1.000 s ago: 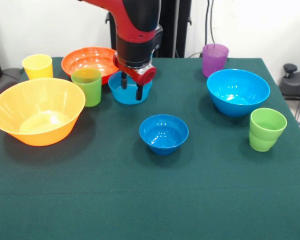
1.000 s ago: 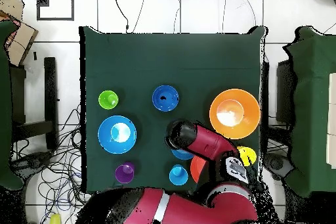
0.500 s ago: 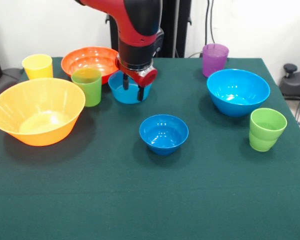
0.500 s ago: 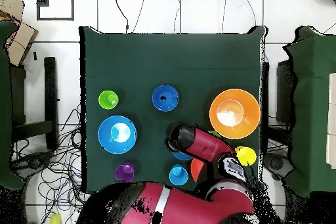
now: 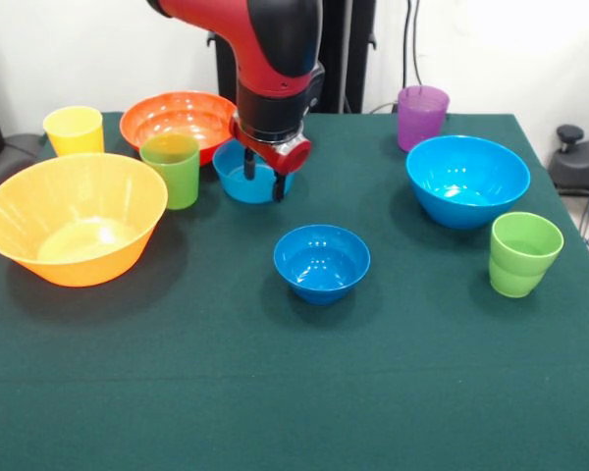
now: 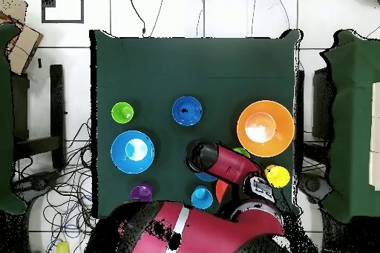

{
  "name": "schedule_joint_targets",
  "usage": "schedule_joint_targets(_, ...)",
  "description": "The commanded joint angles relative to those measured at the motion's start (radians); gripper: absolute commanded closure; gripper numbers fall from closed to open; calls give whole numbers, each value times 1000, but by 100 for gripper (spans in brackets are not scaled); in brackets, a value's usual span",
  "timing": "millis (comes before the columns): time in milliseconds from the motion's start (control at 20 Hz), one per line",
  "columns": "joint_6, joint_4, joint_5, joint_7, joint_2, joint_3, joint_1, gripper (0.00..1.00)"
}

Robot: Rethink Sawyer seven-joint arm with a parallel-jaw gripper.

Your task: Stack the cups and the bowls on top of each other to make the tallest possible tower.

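My gripper [image 5: 262,182] is open and straddles the near rim of the medium light blue bowl [image 5: 234,183], one finger inside and one outside. Around it stand the orange-red bowl [image 5: 172,118], a green cup [image 5: 171,169], the yellow cup [image 5: 74,130] and the big yellow-orange bowl [image 5: 74,218]. The small dark blue bowl [image 5: 322,261] sits mid-table. To the right are the big light blue bowl [image 5: 467,180], another green cup [image 5: 523,253] and the purple cup [image 5: 422,116]. A light blue cup [image 6: 202,197] shows only from overhead. No tower is in view; each piece stands alone.
The green cloth-covered table [image 5: 294,392] has a wide bare strip along its near side. In the overhead view the arm [image 6: 223,165] covers the medium bowl and part of the orange-red bowl [image 6: 220,191]. Cables lie on the floor beside the table.
The arm has shifted slightly right and lower in the front view, bringing the fingers a little deeper over the medium light blue bowl's rim. No cup or bowl has moved.
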Motion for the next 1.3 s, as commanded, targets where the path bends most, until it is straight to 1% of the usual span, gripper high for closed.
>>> schedule_joint_targets(50, -76, 30, 4, 139, 42, 106, 20, 0)
schedule_joint_targets(300, -80, 34, 10, 153, 45, 103, 34, 0)
schedule_joint_targets(550, -105, 35, 10, 158, 60, 105, 35, 0)
schedule_joint_targets(950, -104, 33, 14, 158, 61, 107, 45, 0)
schedule_joint_targets(1300, -106, 34, 5, 142, 56, 116, 25, 0)
